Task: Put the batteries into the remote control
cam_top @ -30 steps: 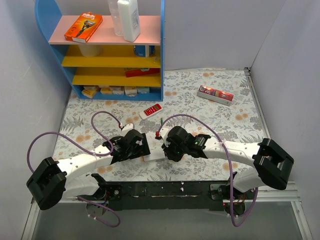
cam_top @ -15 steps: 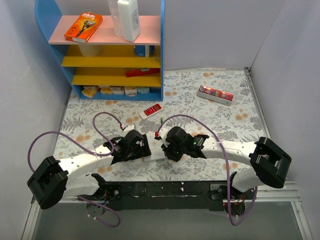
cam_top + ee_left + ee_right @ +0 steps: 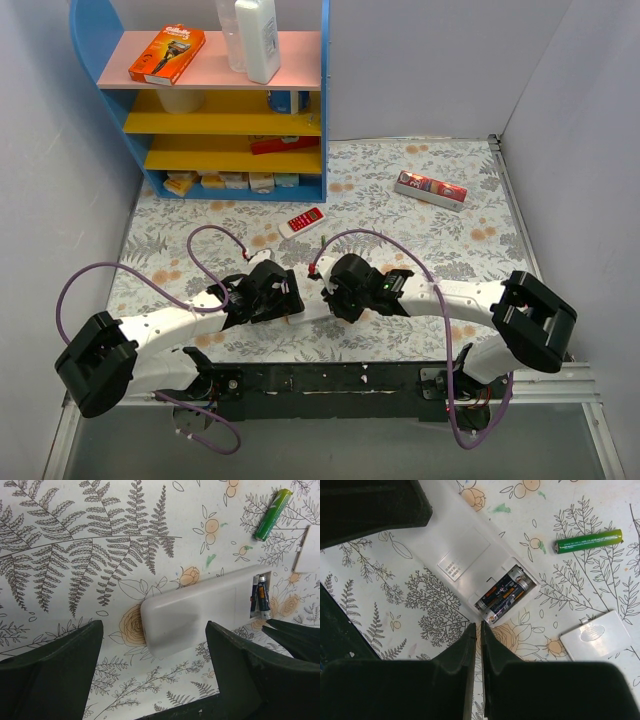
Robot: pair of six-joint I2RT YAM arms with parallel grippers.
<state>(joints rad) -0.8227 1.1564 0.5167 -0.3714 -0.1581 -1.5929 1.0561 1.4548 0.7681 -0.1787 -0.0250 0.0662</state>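
Observation:
The white remote control (image 3: 200,607) lies back up on the flowered cloth, and it also shows in the right wrist view (image 3: 465,550). Its battery compartment (image 3: 505,595) is open, with two dark batteries side by side in it. One green battery (image 3: 589,540) lies loose beyond it, also seen in the left wrist view (image 3: 272,514). The white compartment cover (image 3: 602,640) lies beside it. My left gripper (image 3: 155,675) is open, its jaws on either side of the remote's closed end without touching. My right gripper (image 3: 480,626) is shut and empty, its tips just off the compartment's edge.
In the top view both grippers (image 3: 290,300) (image 3: 325,295) meet over the remote near the front edge. A red remote (image 3: 303,220) lies further back. A toothpaste box (image 3: 430,188) is at the back right. A blue shelf unit (image 3: 220,100) stands at the back left.
The right arm has shifted slightly to the left toward the remote. The left arm and the remote have hardly moved.

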